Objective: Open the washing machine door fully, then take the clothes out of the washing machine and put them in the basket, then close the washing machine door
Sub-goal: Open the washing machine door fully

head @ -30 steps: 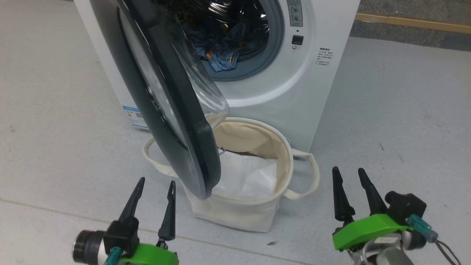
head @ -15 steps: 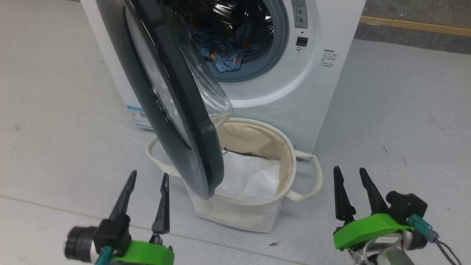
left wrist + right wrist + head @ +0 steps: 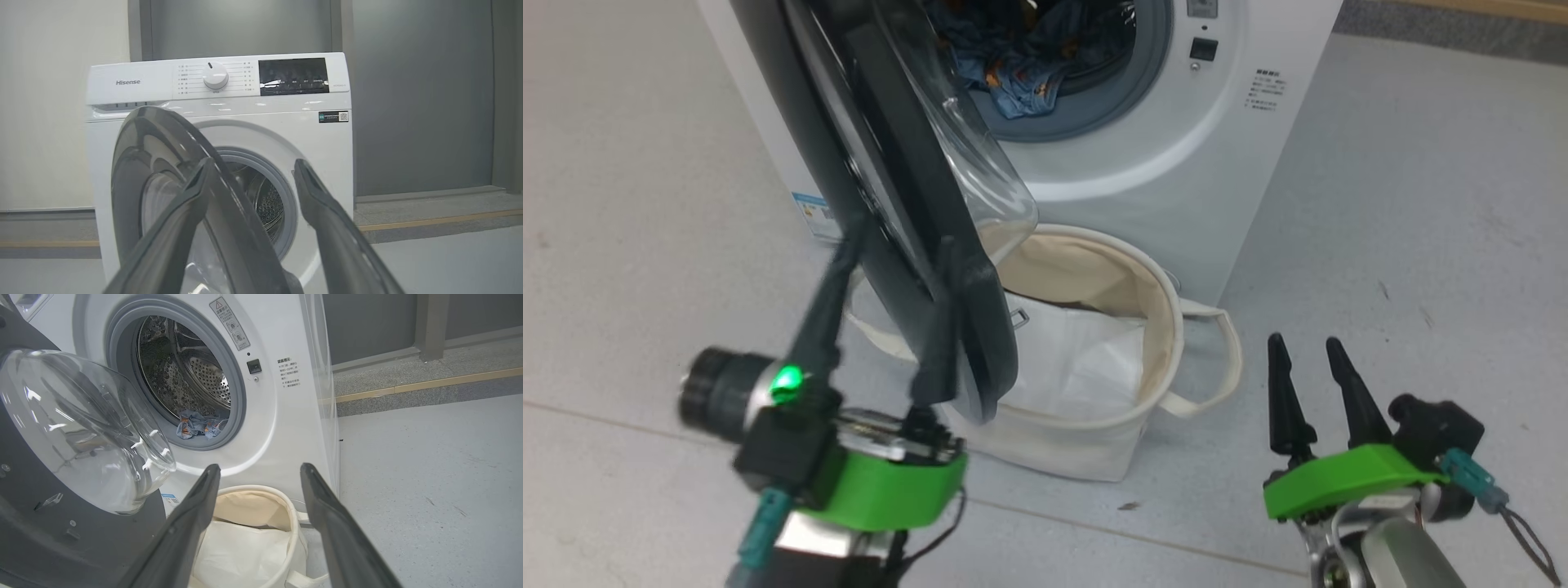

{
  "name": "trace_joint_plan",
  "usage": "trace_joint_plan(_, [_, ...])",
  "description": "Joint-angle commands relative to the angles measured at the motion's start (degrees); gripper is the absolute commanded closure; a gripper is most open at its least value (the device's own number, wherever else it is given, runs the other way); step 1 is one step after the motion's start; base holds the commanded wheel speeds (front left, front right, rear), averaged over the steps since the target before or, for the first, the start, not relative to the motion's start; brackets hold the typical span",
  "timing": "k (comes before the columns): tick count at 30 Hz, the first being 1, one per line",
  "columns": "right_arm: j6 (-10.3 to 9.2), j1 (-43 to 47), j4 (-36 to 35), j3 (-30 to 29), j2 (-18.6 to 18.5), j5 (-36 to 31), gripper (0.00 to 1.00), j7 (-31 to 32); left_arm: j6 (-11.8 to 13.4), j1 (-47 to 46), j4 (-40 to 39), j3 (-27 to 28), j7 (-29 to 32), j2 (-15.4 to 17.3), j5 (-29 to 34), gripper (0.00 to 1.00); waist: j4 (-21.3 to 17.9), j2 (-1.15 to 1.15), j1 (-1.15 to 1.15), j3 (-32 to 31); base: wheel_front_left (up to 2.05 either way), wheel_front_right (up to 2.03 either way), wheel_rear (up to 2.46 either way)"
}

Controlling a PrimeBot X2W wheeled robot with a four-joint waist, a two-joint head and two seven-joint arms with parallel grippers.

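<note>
two long fingers of our left claw stand apart in front of the washing machine door, contact lost to blur. the door hangs partly open beside the basket, which sits on the floor before the washing machine, a white sheet inside. the clothes lie in the drum. our right claw hovers apart, empty.

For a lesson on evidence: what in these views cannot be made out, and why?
Head view: left claw is motion-blurred; contact with the washing machine door unclear.
Head view: basket left side hidden by that door.
Head view: clothes cut off by top edge; count unclear.
</note>
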Motion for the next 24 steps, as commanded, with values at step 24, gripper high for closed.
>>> trace_joint_plan(24, [0.22,-5.6,-2.5,1.4,0.5,2.5,0.00,-0.7,11.4,-8.2,15.7,-14.1,6.0,-0.3,-3.4,1.00,-1.1,0.00,0.00,5.9,0.00,0.00,0.00])
